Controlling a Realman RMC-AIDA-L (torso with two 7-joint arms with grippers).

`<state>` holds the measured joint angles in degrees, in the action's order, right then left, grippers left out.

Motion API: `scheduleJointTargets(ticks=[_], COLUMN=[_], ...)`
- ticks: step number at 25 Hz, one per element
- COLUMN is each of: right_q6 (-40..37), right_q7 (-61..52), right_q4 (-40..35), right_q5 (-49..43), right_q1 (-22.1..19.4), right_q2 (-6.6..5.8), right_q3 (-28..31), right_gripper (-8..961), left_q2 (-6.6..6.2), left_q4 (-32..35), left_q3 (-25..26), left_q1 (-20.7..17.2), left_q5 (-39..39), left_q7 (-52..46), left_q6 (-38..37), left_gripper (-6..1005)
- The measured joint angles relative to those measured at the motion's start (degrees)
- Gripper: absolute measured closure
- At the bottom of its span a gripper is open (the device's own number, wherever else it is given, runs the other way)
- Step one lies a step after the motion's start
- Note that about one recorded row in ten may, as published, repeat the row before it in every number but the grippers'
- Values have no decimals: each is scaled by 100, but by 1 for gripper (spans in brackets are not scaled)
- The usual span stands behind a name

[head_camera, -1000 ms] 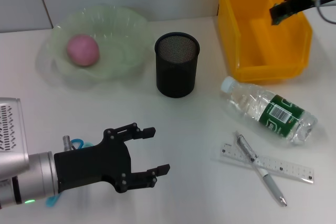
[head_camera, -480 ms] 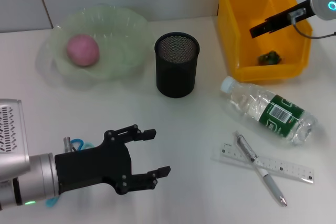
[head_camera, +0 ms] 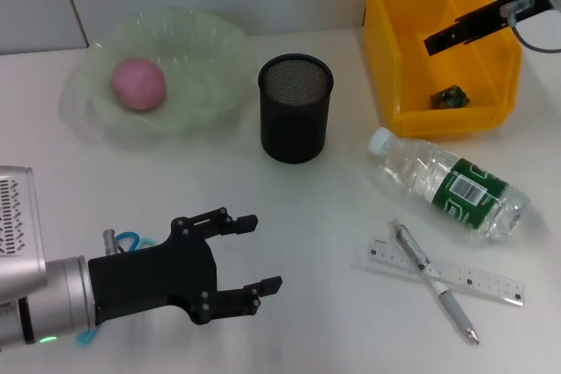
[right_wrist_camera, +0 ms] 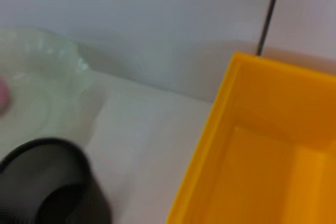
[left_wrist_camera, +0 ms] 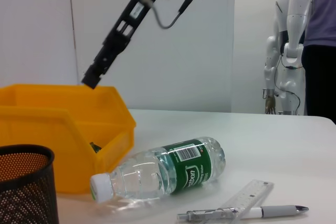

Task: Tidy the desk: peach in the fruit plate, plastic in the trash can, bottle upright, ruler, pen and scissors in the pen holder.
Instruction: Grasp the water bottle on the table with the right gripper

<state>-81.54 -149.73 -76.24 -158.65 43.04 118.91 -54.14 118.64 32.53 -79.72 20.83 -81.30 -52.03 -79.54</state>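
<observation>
The pink peach [head_camera: 138, 83] lies in the pale green fruit plate [head_camera: 206, 50]. A dark green scrap of plastic [head_camera: 450, 96] rests inside the yellow trash can [head_camera: 386, 59]. Above the can hangs my right gripper [head_camera: 434, 41], open and holding nothing. The bottle [head_camera: 447, 183] lies on its side. A pen [head_camera: 434, 282] lies crossed over the clear ruler [head_camera: 478, 279]. The black mesh pen holder [head_camera: 295, 107] stands mid-table. Low at the front left, my left gripper [head_camera: 261, 251] is open; the blue-handled scissors [head_camera: 127, 240] are mostly hidden under it.
The left wrist view looks across the table at the bottle [left_wrist_camera: 168, 174], ruler [left_wrist_camera: 249, 196], pen [left_wrist_camera: 247, 213], trash can [left_wrist_camera: 63, 129] and pen holder [left_wrist_camera: 26, 187]. A white humanoid robot [left_wrist_camera: 291, 40] and a person stand beyond the table's far edge.
The plastic has dropped from my right gripper into the yellow trash can, and that gripper has moved slightly sideways. My left arm has barely moved.
</observation>
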Motion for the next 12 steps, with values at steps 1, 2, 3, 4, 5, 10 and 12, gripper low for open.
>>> scheduleJointTargets(ticks=[1,2,3,4,5,10,12], right_q6=[-203,-455,-705,-1142,-1142,-1979,-2118], right_q7=[-69,-116,-145,-160,-160,-220,-223], right_q4=[-128,-256,-365,-524,-524,-616,-563], right_q5=[3,18,33,57,57,-28,-114], right_q1=[5,26,56,130,130,372,427], right_q2=[2,1,-2,-17,-17,-61,-70], right_q3=[4,13,27,41,41,38,6], right_gripper=[165,164,163,163,163,163,163], left_q2=[-3,-3,-5,-7,-7,-4,-4], left_q4=[0,0,2,5,7,8,8], left_q3=[3,3,5,5,7,9,9], left_q1=[-1,-1,-1,9,17,31,31], left_q5=[1,1,2,3,4,7,7], left_q7=[0,0,0,0,0,0,0], left_q6=[0,0,0,-1,-2,-6,-6], left_gripper=[205,205,205,205,205,206,206])
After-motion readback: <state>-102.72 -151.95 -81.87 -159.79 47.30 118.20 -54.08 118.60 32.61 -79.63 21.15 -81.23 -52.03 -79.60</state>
